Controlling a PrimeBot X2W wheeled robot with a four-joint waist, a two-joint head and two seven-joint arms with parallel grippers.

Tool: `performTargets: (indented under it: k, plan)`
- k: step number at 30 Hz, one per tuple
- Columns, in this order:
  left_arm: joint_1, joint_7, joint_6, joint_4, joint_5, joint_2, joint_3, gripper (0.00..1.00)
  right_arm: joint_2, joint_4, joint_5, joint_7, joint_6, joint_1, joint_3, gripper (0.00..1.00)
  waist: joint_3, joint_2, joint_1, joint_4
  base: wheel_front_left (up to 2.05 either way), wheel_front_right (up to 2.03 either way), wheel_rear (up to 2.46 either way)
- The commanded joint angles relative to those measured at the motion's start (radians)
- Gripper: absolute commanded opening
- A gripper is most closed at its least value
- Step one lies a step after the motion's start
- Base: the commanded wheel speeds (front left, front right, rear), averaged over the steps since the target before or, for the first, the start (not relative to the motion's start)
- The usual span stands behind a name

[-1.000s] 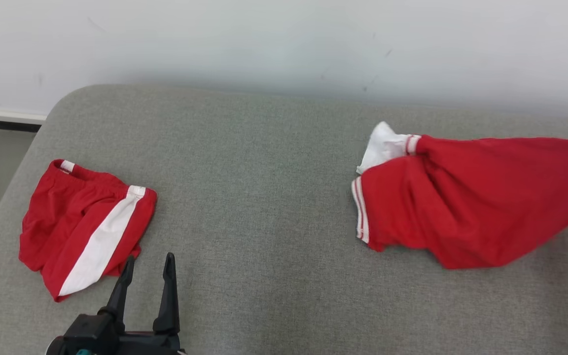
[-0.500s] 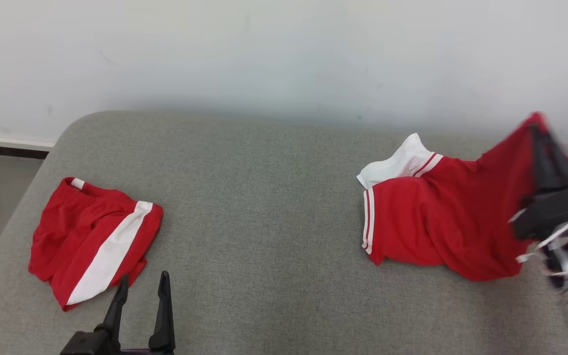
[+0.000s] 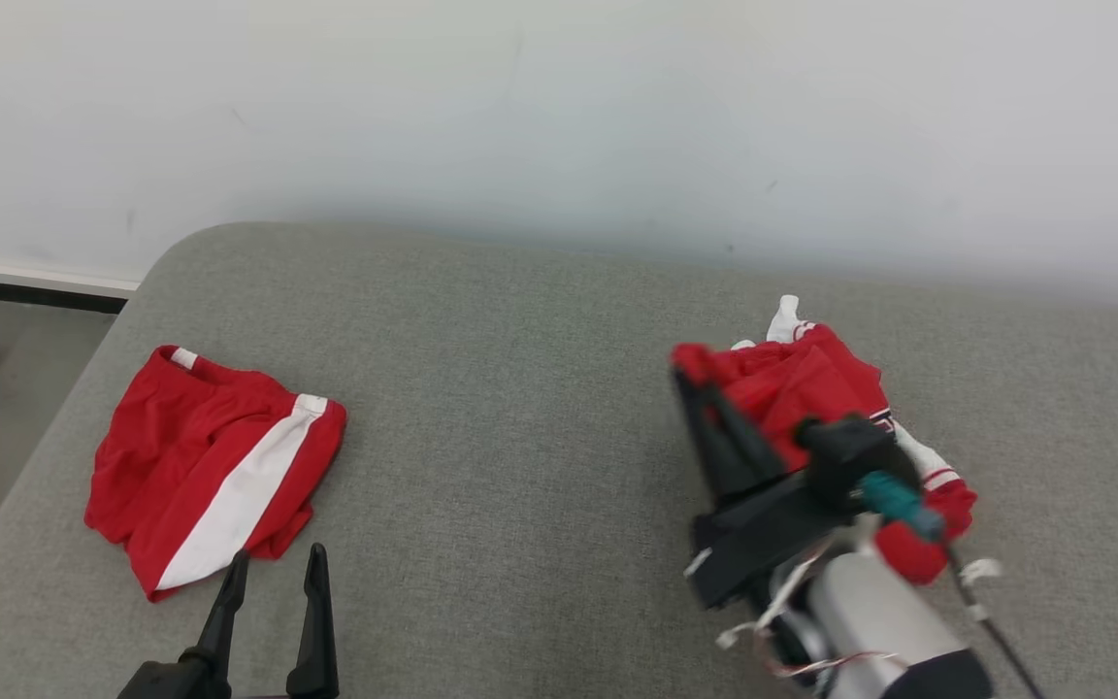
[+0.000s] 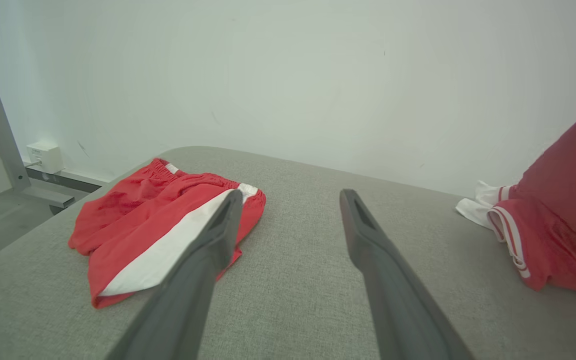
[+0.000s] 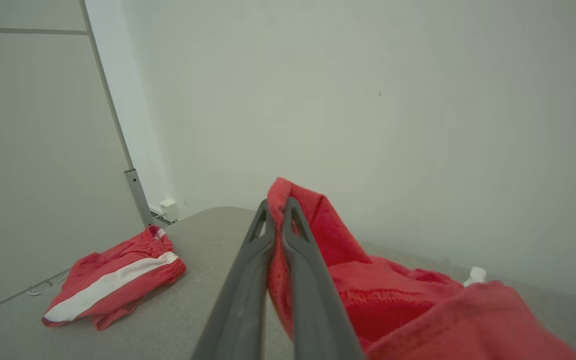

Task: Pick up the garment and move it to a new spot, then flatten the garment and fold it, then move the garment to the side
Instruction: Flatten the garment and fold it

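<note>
The right gripper (image 3: pixel 690 381) was pressed together on a corner of the red shirt (image 3: pixel 816 379), pinching the cloth at its fingertips and holding that corner up, probably so the shirt could be carried to a fresh spot. The rest sat bunched over the grey cushion (image 3: pixel 520 388) at about 3 o'clock. The left gripper (image 3: pixel 275 561), spread wide and empty, hovered at 7 o'clock near the red-and-white shorts (image 3: pixel 219 456) at 9 o'clock, likely waiting to help flatten.

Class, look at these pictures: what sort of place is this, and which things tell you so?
Probably a plain indoor test room, not a home: bare white wall, grey padded surface used as a worktop, and a metal post.
</note>
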Motion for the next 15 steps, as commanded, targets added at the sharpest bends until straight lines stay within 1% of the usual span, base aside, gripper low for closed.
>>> performTargets:
  k: [1, 5, 6, 7, 10, 13, 14, 15]
  plan:
    - [0.002, -0.003, -0.001, 0.003, 0.006, 0.000, 0.003, 1.00, 0.030, 0.015, 0.000, -0.004, -0.002, -0.005, 0.040, 0.00, 0.003, 0.0000, 0.0001, 0.008, 0.00, 0.00, 0.00]
    - [-0.014, -0.003, 0.000, 0.003, -0.002, 0.000, -0.008, 1.00, 0.057, 0.031, 0.033, -0.008, -0.002, -0.028, 0.153, 0.00, 0.020, 0.0000, 0.0001, 0.027, 0.00, 0.00, 0.00]
    - [-0.017, -0.003, 0.001, 0.004, -0.003, 0.000, -0.010, 1.00, 0.059, 0.016, 0.069, -0.009, -0.002, -0.032, 0.193, 0.00, 0.024, 0.0000, 0.0001, 0.031, 0.00, 0.00, 0.00]
    - [-0.017, -0.003, 0.001, 0.004, -0.003, 0.000, -0.010, 1.00, 0.059, 0.016, 0.069, -0.009, -0.002, -0.032, 0.193, 0.00, 0.024, 0.0000, 0.0001, 0.031, 0.00, 0.00, 0.00]
    - [-0.022, -0.003, 0.006, 0.008, -0.008, 0.000, -0.014, 1.00, 0.058, -0.016, 0.143, -0.010, -0.002, -0.058, 0.299, 0.00, 0.037, 0.0000, 0.0001, 0.045, 0.00, 0.00, 0.00]
    - [-0.033, -0.003, 0.008, 0.013, -0.012, 0.000, -0.019, 1.00, 0.057, -0.010, 0.194, -0.010, -0.002, -0.070, 0.365, 0.00, 0.044, 0.0000, 0.0001, 0.060, 0.00, 0.00, 0.00]
    - [-0.036, -0.003, 0.009, 0.016, -0.014, 0.000, -0.022, 1.00, 0.057, 0.009, 0.205, -0.009, -0.002, -0.072, 0.381, 0.25, 0.045, 0.0000, 0.0001, 0.064, 0.00, 0.00, 0.00]
    - [-0.039, -0.003, 0.010, 0.018, -0.016, 0.000, -0.025, 1.00, 0.058, 0.025, 0.220, -0.009, -0.002, -0.077, 0.399, 1.00, 0.046, 0.0000, 0.0001, 0.068, 0.00, 0.00, 0.00]
